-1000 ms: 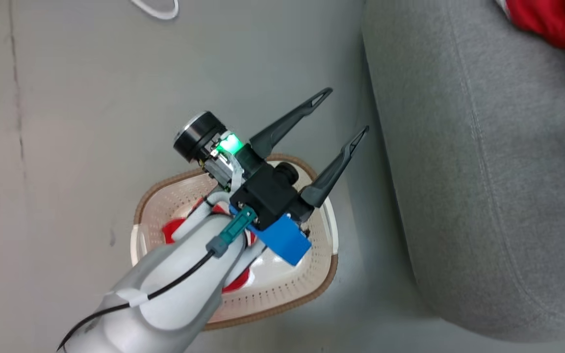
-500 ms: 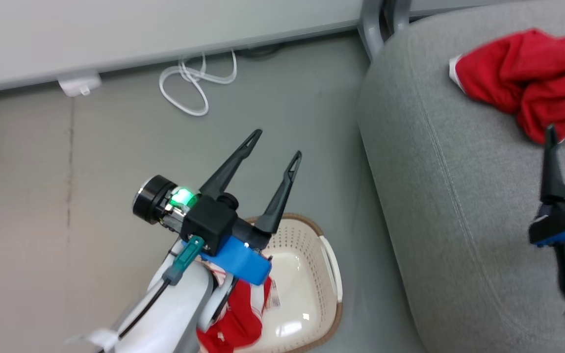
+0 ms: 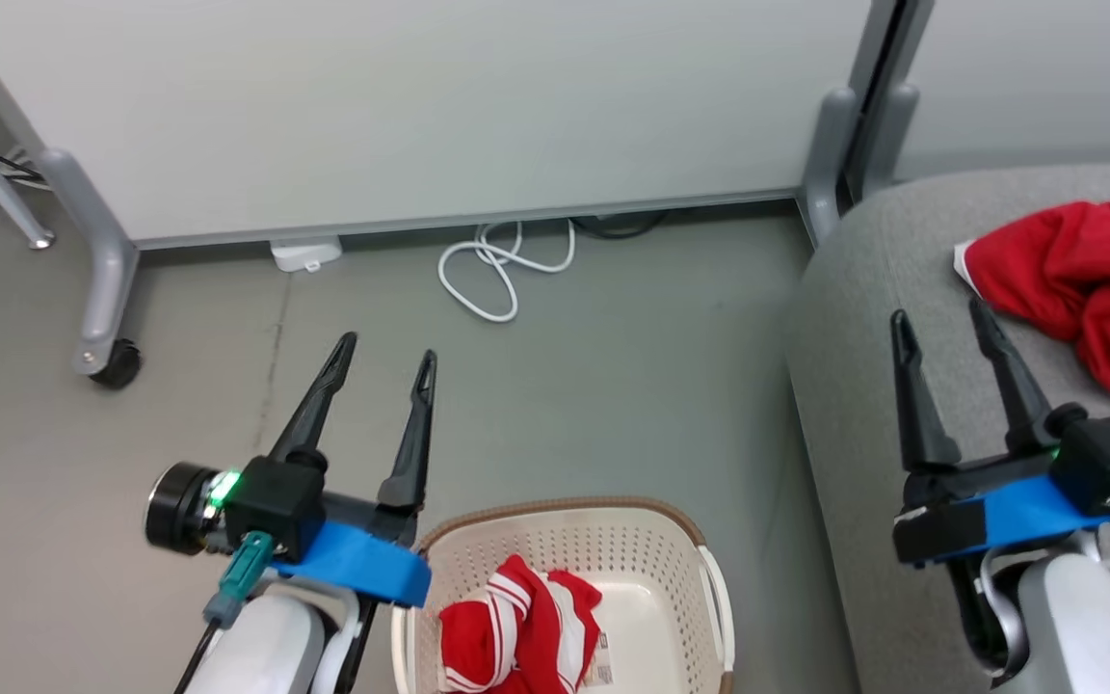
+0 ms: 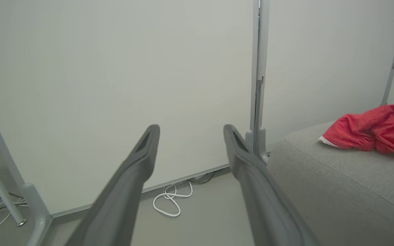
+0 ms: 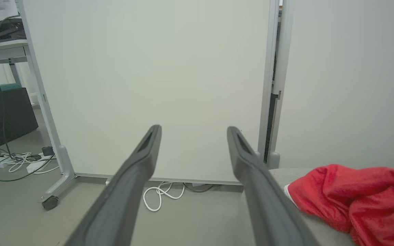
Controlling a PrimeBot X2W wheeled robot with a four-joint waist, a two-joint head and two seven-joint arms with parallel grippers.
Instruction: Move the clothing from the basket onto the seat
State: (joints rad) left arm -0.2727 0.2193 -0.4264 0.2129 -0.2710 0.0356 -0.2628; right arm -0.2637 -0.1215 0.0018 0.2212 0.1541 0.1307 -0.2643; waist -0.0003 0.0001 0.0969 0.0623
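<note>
The cream basket with a brown rim stands on the floor at the bottom centre of the head view. A red garment with white stripes lies crumpled inside it. A plain red garment with a white edge lies on the light-grey seat at the right. My left gripper hangs open and empty over the floor, just left of the basket. Over the seat's near part my right gripper is open and empty, left of the plain garment.
A white partition panel on grey wheeled legs closes the far side. A coiled white cable lies on the floor below it. Desks, a dark box and loose cables stand far left in the right wrist view.
The head camera has tilted up, so the partition and cable came into view. My left gripper has lifted away from above the basket to its left side. My right gripper has entered over the seat.
</note>
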